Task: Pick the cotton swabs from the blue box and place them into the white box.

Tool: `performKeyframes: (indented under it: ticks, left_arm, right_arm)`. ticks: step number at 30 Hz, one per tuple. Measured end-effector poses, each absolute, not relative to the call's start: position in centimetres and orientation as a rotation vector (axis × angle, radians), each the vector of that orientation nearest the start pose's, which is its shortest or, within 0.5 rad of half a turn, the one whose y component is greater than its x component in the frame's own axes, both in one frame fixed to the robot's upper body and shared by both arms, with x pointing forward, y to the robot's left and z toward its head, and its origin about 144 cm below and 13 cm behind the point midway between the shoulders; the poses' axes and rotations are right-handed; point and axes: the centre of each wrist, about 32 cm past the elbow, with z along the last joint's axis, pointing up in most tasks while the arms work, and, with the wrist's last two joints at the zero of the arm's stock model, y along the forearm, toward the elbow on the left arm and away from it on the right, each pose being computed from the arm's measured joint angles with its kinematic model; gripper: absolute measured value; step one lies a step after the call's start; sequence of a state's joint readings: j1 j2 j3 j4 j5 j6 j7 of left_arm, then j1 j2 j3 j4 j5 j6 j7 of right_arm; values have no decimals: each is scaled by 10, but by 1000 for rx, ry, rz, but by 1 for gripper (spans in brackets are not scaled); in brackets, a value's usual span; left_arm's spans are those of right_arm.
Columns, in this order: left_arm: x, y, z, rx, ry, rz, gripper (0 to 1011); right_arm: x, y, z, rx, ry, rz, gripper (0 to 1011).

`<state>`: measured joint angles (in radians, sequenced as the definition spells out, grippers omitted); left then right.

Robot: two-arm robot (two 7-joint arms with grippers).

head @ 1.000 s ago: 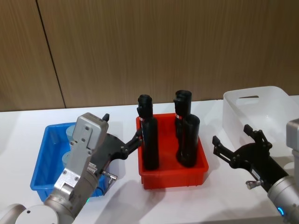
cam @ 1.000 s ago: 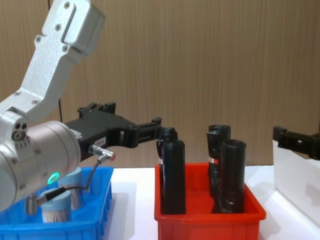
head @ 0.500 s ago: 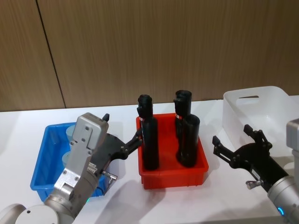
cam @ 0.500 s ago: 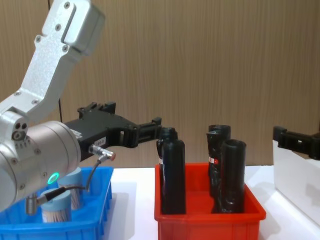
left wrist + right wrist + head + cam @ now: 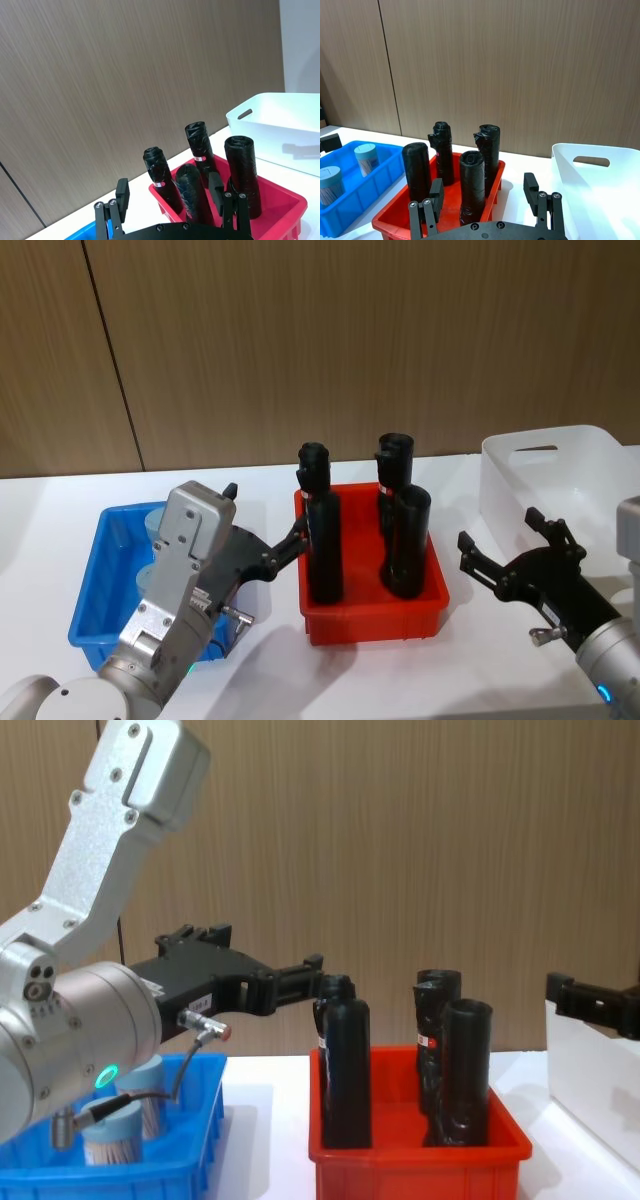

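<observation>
Hovering over the blue box's [image 5: 88, 605] right edge, the left gripper [image 5: 262, 522] is spread wide and empty — the cotton swabs [image 5: 366, 159] stand capped inside that box. The right gripper [image 5: 498, 528], fingers also wide, hangs between the red bin [image 5: 370, 625] of black cylinders [image 5: 322, 540] and the white box [image 5: 505, 490].

I see a bright blue box [image 5: 90, 585]; its cotton swabs [image 5: 366, 157] have pale blue caps, tan sticks and white tips. The red bin [image 5: 375, 620] holds matte black cylinders [image 5: 322, 540]. Translucent white box [image 5: 500, 490], white table [image 5: 50, 500], brown wood-grain wall [image 5: 350, 340].
</observation>
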<state>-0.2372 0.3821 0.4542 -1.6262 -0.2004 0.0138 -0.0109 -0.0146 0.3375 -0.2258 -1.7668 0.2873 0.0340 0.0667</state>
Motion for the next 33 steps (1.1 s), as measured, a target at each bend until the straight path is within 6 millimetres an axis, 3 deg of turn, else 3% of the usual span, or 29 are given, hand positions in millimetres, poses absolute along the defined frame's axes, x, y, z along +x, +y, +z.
performKeyframes:
  ticks: [33]
  left_arm:
    - [507, 204, 1201, 103, -141, 1221, 1004]
  right_arm:
    - [443, -237, 1189, 26, -75, -1230, 1001]
